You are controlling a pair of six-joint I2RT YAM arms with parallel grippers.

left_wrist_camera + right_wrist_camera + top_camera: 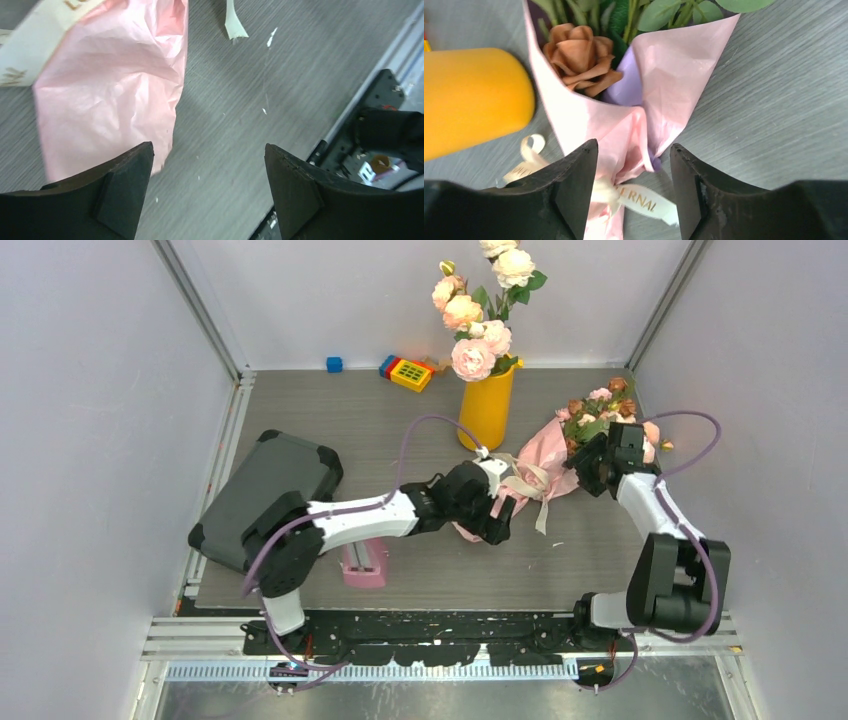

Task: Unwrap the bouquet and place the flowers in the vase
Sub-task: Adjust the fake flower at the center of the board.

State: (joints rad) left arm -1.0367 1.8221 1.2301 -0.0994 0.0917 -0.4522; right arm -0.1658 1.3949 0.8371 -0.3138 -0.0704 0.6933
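Note:
The bouquet [548, 452] lies on its side on the table, right of the yellow vase [487, 408], with its small flowers [598, 412] pointing to the back right. Its pink paper is still tied at the neck by a beige ribbon [651, 202]. My right gripper [634, 150] stands open astride that neck, paper and ribbon between its fingers, a brown rose [581, 57] and the vase [474, 100] beyond. My left gripper [209, 152] is open at the bouquet's tail, with only table between its fingers. Pink paper [110, 90] lies beside the left finger.
Large pale pink and cream roses [480, 320] fill the vase. A dark grey case [265, 495] lies at the left and a pink object [365, 562] near the front. A blue block [334, 364] and a yellow-red toy [408, 372] sit at the back wall.

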